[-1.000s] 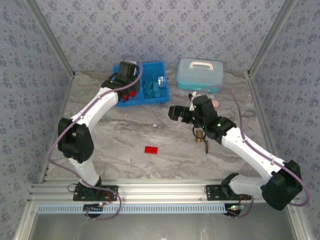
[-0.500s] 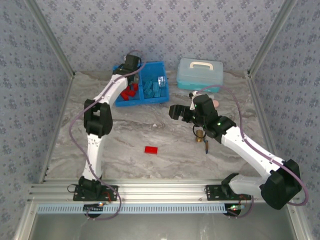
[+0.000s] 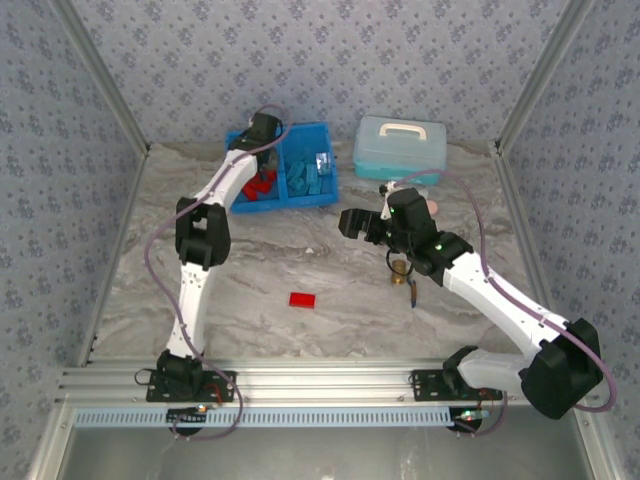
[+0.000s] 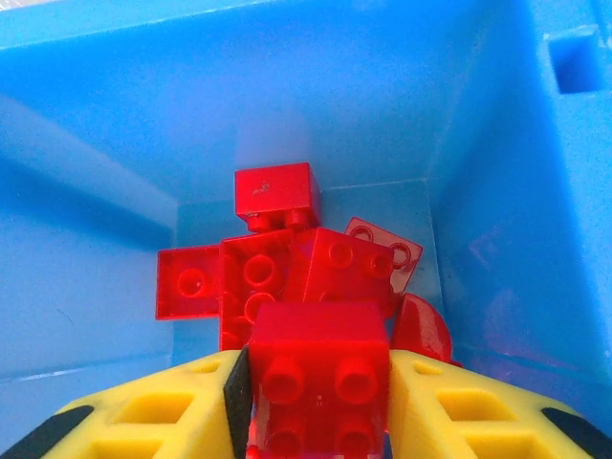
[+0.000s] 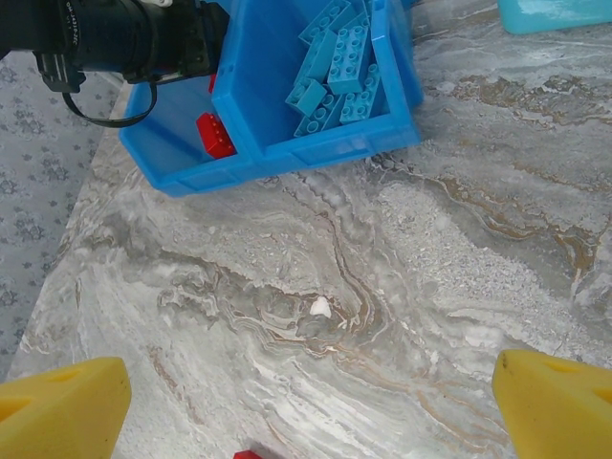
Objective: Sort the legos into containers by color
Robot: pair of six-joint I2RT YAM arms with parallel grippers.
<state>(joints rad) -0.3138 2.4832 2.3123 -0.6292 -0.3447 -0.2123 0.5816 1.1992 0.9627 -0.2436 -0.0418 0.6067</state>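
Note:
My left gripper (image 3: 260,141) hangs over the left compartment of the bright blue tray (image 3: 300,201), opening around a red brick (image 4: 320,381) between its yellow fingers (image 4: 172,411). Just beyond it several red bricks (image 4: 287,273) lie piled on the compartment floor. The right compartment holds several light blue bricks (image 3: 311,175), also in the right wrist view (image 5: 335,67). One red brick (image 3: 302,299) lies alone on the marble table. My right gripper (image 3: 352,222) hovers open over bare table (image 5: 311,411), with nothing between its fingers.
A pale translucent blue lidded case (image 3: 400,146) with a white handle stands right of the tray. A small brass fitting (image 3: 402,271) sits on the table under my right forearm. Patterned walls close in the table on three sides.
My left arm has folded its elbow up and inward, and its gripper has come well down over the tray's left compartment. The right arm has barely moved.

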